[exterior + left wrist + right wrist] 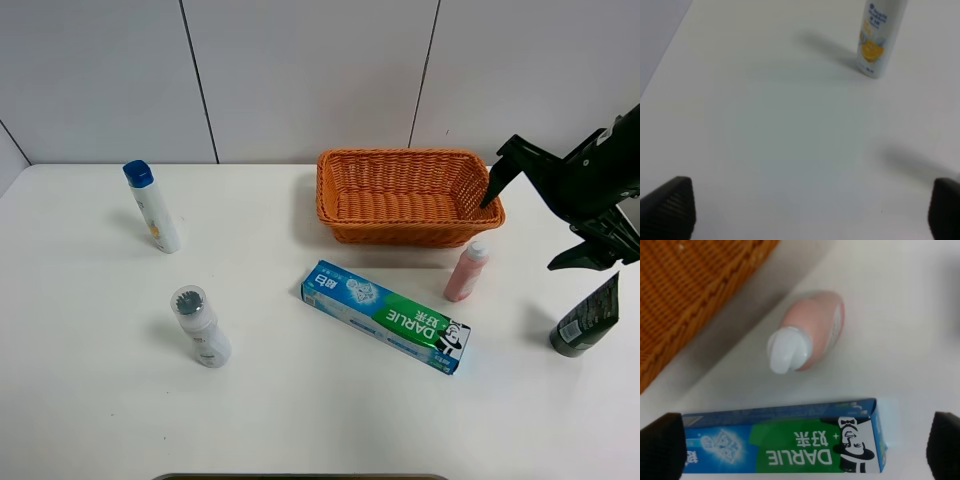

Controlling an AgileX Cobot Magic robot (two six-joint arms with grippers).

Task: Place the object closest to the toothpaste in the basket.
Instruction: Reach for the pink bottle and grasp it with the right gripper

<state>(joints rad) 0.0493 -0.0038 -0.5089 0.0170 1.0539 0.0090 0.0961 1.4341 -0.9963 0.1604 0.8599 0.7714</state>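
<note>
The blue-and-green Darlie toothpaste box (pixel 386 315) lies flat at the table's middle. A small pink bottle with a white cap (pixel 466 270) stands just beyond its right end, in front of the orange wicker basket (pixel 335 200). My right gripper (pixel 521 231) is open and empty, in the air to the right of the pink bottle and the basket. In the right wrist view the gripper (pixel 802 450) looks down on the pink bottle (pixel 815 330), the toothpaste box (pixel 790 442) and the basket's wall (pixel 690 290). My left gripper (pixel 807 215) is open and empty above bare table.
A white bottle with a blue cap (pixel 153 207) stands at the far left and also shows in the left wrist view (pixel 880 35). A white bottle with a grey cap (pixel 200 327) stands at the front left. A dark green tube (pixel 588 320) stands at the right edge.
</note>
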